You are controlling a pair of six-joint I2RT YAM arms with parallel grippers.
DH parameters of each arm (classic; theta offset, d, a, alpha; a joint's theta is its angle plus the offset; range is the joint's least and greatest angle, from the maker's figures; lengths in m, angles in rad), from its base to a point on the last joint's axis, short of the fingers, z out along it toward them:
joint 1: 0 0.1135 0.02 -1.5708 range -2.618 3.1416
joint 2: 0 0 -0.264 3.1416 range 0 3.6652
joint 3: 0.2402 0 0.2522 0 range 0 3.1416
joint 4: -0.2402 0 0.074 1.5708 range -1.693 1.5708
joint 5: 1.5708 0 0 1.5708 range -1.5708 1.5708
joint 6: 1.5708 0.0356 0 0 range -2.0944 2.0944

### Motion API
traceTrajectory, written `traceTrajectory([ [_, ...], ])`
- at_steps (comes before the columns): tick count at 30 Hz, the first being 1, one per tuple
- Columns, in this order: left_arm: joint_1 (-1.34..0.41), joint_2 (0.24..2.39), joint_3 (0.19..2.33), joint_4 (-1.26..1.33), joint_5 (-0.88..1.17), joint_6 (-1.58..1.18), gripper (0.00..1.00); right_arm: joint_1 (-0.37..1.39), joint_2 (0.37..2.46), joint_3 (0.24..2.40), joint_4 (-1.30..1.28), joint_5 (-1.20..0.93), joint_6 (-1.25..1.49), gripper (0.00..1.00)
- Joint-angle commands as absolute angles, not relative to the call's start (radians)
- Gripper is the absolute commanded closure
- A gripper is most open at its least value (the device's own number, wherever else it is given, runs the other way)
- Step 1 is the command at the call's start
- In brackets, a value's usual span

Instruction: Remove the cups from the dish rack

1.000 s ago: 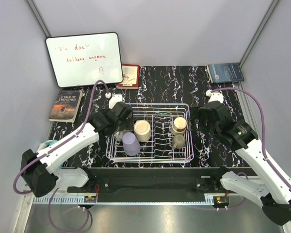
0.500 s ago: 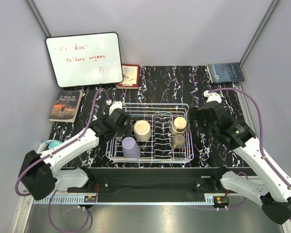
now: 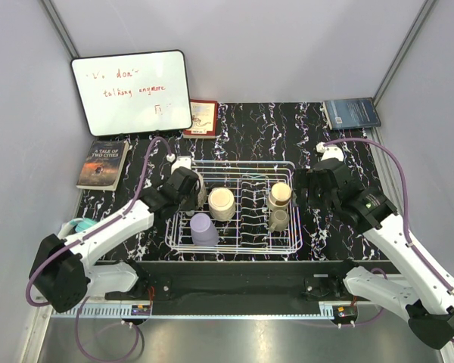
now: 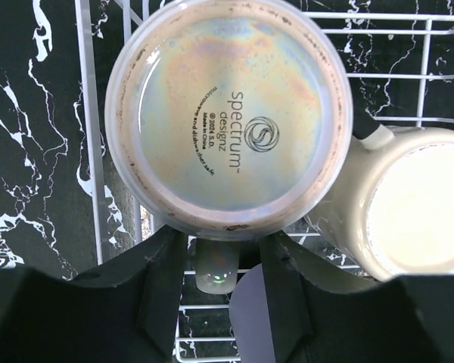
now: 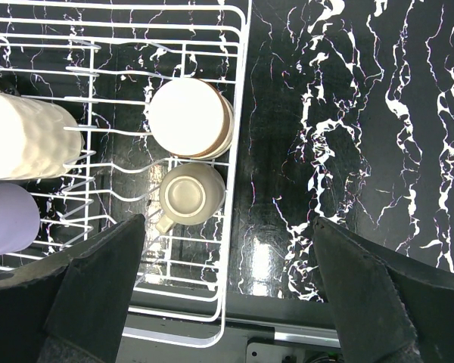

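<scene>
finds the pearly cup (image 4: 231,121) upside down at 10 o'clock in the dish rack (image 3: 234,248), just beside the cream cup (image 3: 222,202). puts the lavender cup (image 3: 203,228) at 7 o'clock, with the tan cup (image 3: 279,193) and olive-grey cup (image 3: 278,219) toward 3 o'clock. shows the left gripper (image 4: 223,246), jaws close together, at the pearly cup's edge; cannot tell whether clamped on it. shows the right gripper (image 5: 227,227) spread wide, holding nothing, over the rack's 3 o'clock rim. centres the rack on the marbled surface (image 3: 250,128).

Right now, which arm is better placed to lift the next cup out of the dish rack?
Left. The left arm hangs over the pearly cup, jaws at its edge. The right arm holds its jaws wide open beside the dish rack, no cup between them.
</scene>
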State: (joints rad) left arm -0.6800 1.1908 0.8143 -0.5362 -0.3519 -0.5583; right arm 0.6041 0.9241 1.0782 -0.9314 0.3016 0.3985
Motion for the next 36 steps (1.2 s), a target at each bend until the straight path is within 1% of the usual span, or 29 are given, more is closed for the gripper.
traceTrajectory([
  [1,-0.675,1.183,0.792,-0.492,-0.331,-0.563,0.54,0.606,0.928,1.083,-0.905,0.302,0.382,0.00],
  [6,-0.675,1.184,0.772,-0.489,-0.328,-0.569,0.50,0.606,0.930,1.078,-0.902,0.298,0.383,0.00],
  [8,-0.675,1.186,0.766,-0.489,-0.333,-0.572,0.50,0.606,0.931,1.078,-0.902,0.295,0.383,0.00],
  [12,-0.675,1.195,0.769,-0.482,-0.339,-0.572,0.54,0.606,0.931,1.074,-0.902,0.296,0.385,0.00],
  [13,-0.675,1.198,0.770,-0.482,-0.341,-0.574,0.62,0.606,0.930,1.072,-0.900,0.293,0.385,0.00],
  [16,-0.675,1.216,0.781,-0.486,-0.342,-0.581,0.78,0.606,0.925,1.069,-0.900,0.291,0.391,0.00],
  [18,-0.675,1.221,0.781,-0.485,-0.342,-0.591,0.82,0.606,0.925,1.069,-0.900,0.291,0.391,0.00],
  [19,-0.675,1.218,0.781,-0.485,-0.341,-0.594,0.88,0.606,0.925,1.068,-0.900,0.291,0.393,0.00],
  [22,-0.675,1.212,0.787,-0.485,-0.341,-0.592,1.00,0.606,0.923,1.066,-0.900,0.291,0.396,0.00],
  [30,-0.675,1.141,0.831,-0.512,-0.348,-0.575,1.00,0.606,0.920,1.065,-0.899,0.282,0.399,0.00],
  [36,-0.675,1.101,0.980,-0.574,-0.357,-0.546,1.00,0.606,0.928,1.066,-0.890,0.281,0.403,0.00],
])
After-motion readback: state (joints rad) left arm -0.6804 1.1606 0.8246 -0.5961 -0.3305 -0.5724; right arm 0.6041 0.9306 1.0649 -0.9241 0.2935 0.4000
